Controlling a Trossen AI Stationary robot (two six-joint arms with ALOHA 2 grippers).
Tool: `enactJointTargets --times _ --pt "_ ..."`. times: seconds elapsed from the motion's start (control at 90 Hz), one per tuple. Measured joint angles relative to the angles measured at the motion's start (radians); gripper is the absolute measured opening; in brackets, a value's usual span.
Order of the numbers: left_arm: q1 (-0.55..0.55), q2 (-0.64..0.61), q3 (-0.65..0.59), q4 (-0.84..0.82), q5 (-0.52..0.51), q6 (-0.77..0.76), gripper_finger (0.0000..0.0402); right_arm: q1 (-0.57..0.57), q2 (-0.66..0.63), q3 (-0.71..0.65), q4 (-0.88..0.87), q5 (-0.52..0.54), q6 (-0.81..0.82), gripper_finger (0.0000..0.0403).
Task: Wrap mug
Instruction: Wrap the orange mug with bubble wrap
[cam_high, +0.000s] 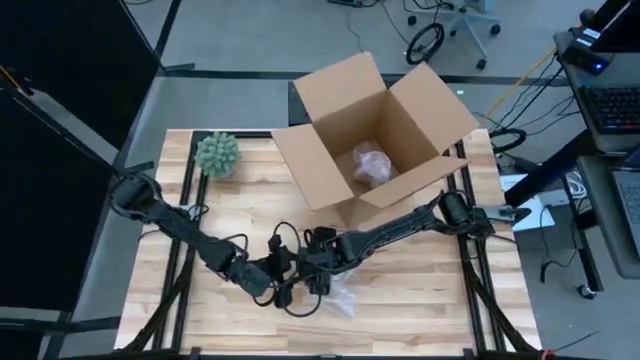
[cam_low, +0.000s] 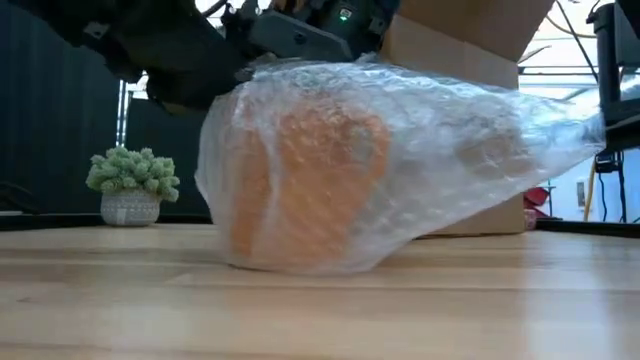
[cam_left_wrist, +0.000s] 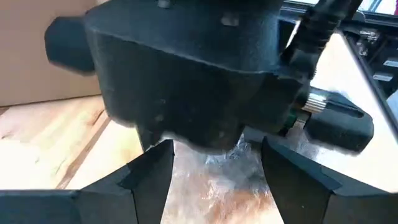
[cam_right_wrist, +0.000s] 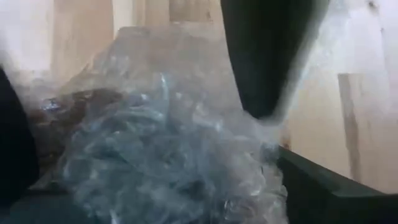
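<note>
the mug (cam_low: 305, 185) lies on the worktop (cam_low: 320, 310) inside bubble wrap (cam_low: 450, 150), just below both tools. the left tool (cam_left_wrist: 214, 171) is open; for the right tool (cam_high: 318, 268) i cannot tell. better press the loose wrap tail slowly around the mug, so it does not roll.
</note>
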Motion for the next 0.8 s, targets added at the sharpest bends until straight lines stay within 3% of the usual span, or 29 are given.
enactJointTargets --times 0.233,0.533,0.8 --pt "0.0 -0.001 0.003 -0.016 0.007 0.024 0.0228 0.0 -0.009 0.112 -0.119 -0.028 -0.025 0.0208" --pt "0.0 0.0 0.002 -0.009 0.007 0.024 0.0228 0.016 -0.01 0.353 -0.406 -0.046 -0.026 0.0208" --pt "0.0 0.0 0.001 -0.007 0.009 0.025 0.0228 0.091 0.021 0.366 -0.363 -0.045 -0.032 0.0208"
